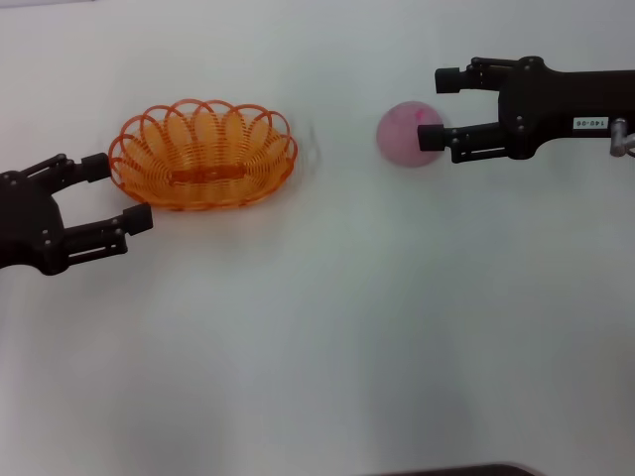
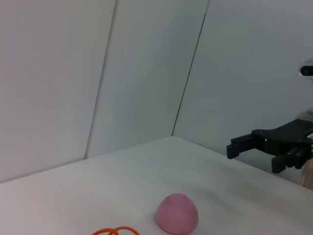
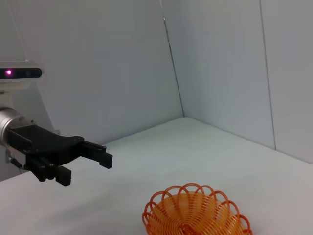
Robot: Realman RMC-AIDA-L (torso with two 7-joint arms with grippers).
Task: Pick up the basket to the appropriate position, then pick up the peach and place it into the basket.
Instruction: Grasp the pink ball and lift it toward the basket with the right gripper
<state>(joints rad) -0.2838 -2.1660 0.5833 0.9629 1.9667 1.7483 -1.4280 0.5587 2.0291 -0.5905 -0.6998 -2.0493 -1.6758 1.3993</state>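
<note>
White table [image 1: 347, 327]: basket [image 1: 203, 154] upright, long axis left-right; peach [image 1: 407, 134] right.

The right tool's [image 1: 437, 107] lower finger hides part of the peach [image 1: 405, 134].

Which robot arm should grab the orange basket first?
The left one, probably. Its open left pincer sits right beside the basket rim, while the right pincer, also open, is over by the peach, far from the basket.
</note>
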